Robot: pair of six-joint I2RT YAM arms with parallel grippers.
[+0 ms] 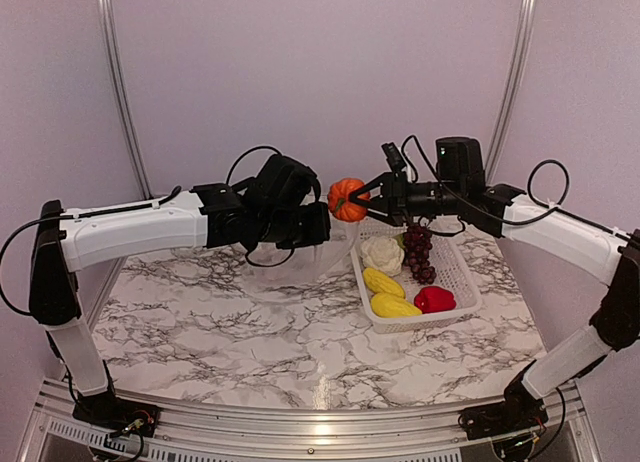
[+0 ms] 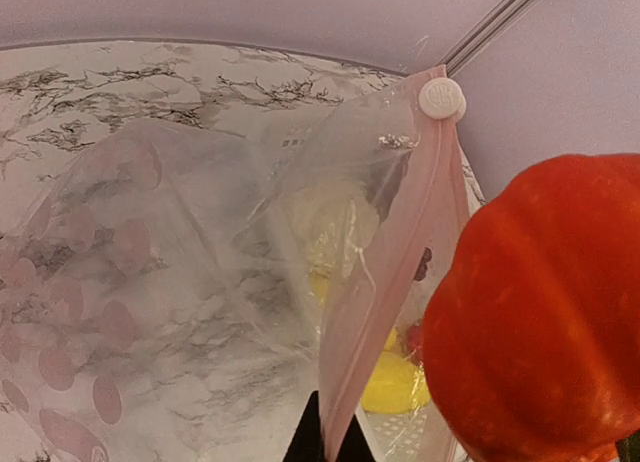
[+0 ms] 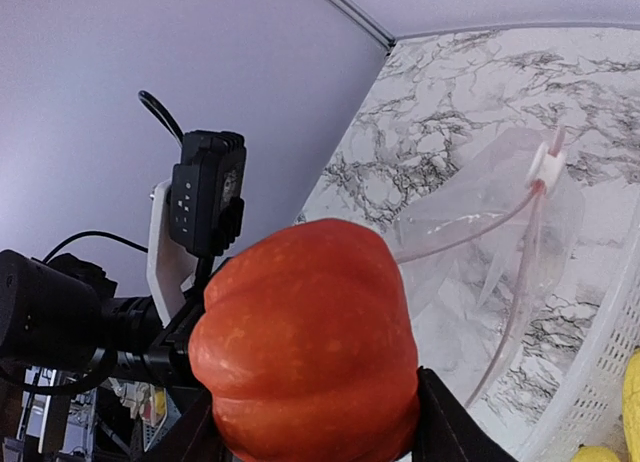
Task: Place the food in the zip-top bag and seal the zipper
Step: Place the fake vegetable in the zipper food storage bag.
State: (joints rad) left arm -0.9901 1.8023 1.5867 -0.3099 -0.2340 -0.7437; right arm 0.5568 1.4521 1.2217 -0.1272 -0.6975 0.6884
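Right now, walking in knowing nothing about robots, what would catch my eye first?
The orange piece, held in midair by the right gripper above the table's middle. Facing it, the left gripper holds up the clear zip-top bag. A white basket on the right holds the other toy food.

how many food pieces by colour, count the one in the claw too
orange piece, in the right claw: 1
white cauliflower: 1
purple grape bunch: 1
yellow pieces: 2
red pepper: 1
total: 6
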